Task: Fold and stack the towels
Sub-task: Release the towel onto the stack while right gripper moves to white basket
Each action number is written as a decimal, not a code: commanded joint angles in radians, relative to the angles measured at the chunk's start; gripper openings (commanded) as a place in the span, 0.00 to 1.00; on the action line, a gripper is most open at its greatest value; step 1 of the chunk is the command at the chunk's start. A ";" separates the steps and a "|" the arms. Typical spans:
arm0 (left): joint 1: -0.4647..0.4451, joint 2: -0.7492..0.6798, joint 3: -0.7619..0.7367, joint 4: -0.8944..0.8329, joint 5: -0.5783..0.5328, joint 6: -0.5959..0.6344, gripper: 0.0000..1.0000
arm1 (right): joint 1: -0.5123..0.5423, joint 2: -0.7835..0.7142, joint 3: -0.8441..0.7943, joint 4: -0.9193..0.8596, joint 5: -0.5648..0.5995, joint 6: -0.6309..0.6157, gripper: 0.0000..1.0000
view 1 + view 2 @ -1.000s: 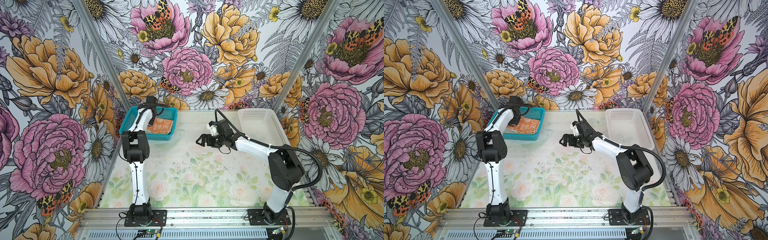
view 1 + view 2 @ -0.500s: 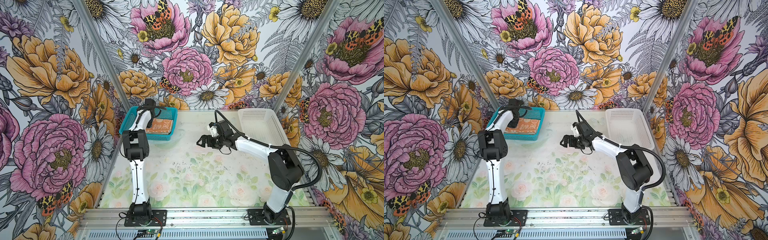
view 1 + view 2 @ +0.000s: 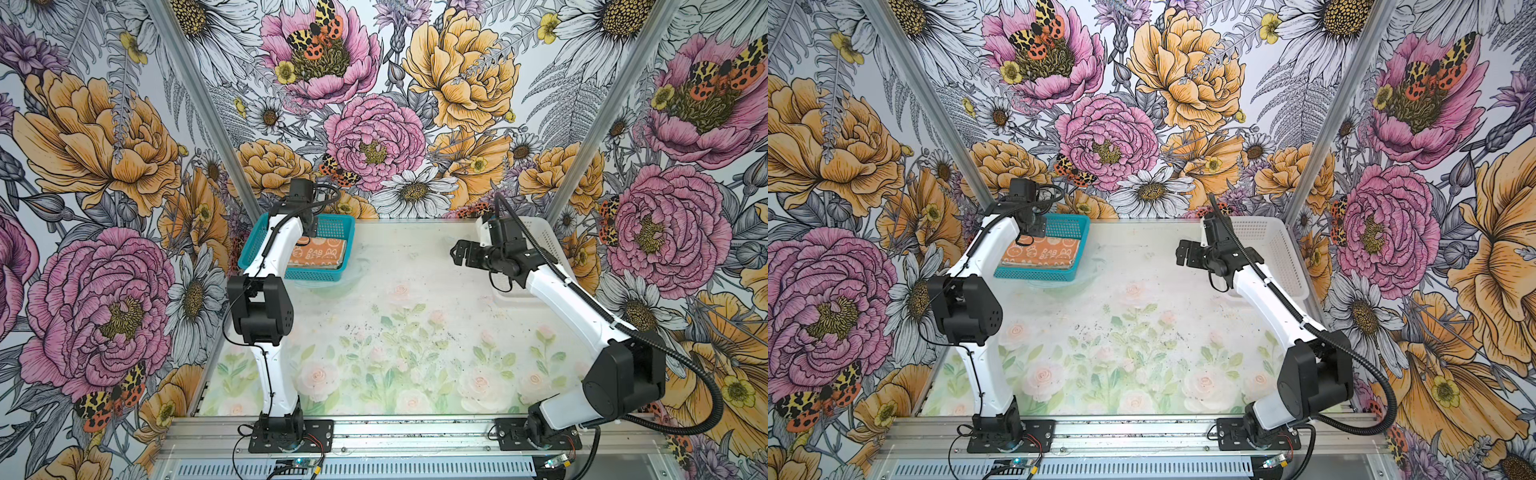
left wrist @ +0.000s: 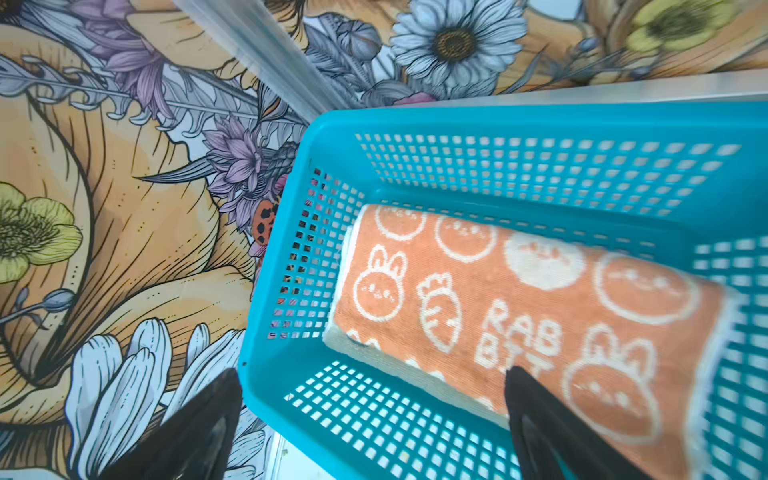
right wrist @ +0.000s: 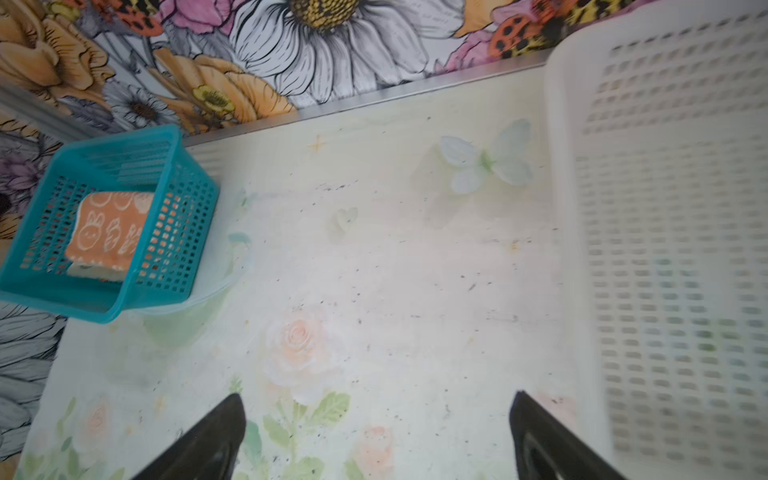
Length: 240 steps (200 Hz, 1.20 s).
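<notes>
Fingers of the left gripper stand spread wide and grip nothing. In the left wrist view one dark tip lies over the orange towel and its partner falls outside the teal basket, so the pair straddles one mesh wall (whether the inner tip touches cloth I cannot tell). The right gripper is likewise spread and empty, hanging over bare table.

Both top views show the near half of the table free between the two arm bases, from five o'clock round to seven, and the open floral surface runs on up through the centre. Toward ten o'clock sits the teal basket, its far rim close to the back wall and its left side hidden by the left arm. The orange towel lies folded flat inside, "RABBIT" lettering up. The left wrist view adds what the top views barely give: a pale layer under the orange one at the fold edge. The right wrist view shows the same pale layer low in the basket. Which cloth it is cannot be told.

At two o'clock the white basket stands along the right wall, partly behind the right arm. The right wrist view gives the white basket only as blur. In a top view the right gripper hovers near its left rim, well apart from the teal basket.
</notes>
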 commanded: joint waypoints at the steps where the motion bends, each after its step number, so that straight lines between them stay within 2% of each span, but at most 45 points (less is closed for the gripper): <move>1: -0.065 -0.068 -0.109 0.135 0.081 -0.040 0.99 | -0.068 0.013 -0.003 -0.084 0.120 -0.046 0.99; 12: -0.114 -0.113 -0.171 0.198 0.084 -0.040 0.99 | -0.096 0.033 -0.009 -0.083 0.117 -0.055 0.99; 40: -0.261 -0.218 -0.301 0.324 0.097 -0.044 0.99 | -0.118 0.107 -0.011 -0.083 0.099 -0.085 0.90; 75: -0.457 -0.294 -0.410 0.407 0.048 -0.063 0.99 | -0.117 0.199 -0.007 -0.082 0.097 -0.102 0.74; 108: -0.560 -0.367 -0.507 0.450 0.090 -0.148 0.99 | -0.117 0.267 0.002 -0.082 0.123 -0.125 0.59; 125: -0.586 -0.397 -0.547 0.459 0.093 -0.176 0.99 | -0.117 0.295 0.011 -0.082 0.119 -0.132 0.49; 157: -0.602 -0.453 -0.626 0.479 0.094 -0.219 0.99 | -0.101 0.330 0.044 -0.082 0.109 -0.136 0.20; 192: -0.594 -0.523 -0.709 0.520 0.090 -0.252 0.99 | -0.045 0.350 0.107 -0.083 0.099 -0.105 0.00; 240: -0.546 -0.592 -0.769 0.524 0.130 -0.300 0.99 | 0.089 0.414 0.270 -0.083 0.075 0.040 0.00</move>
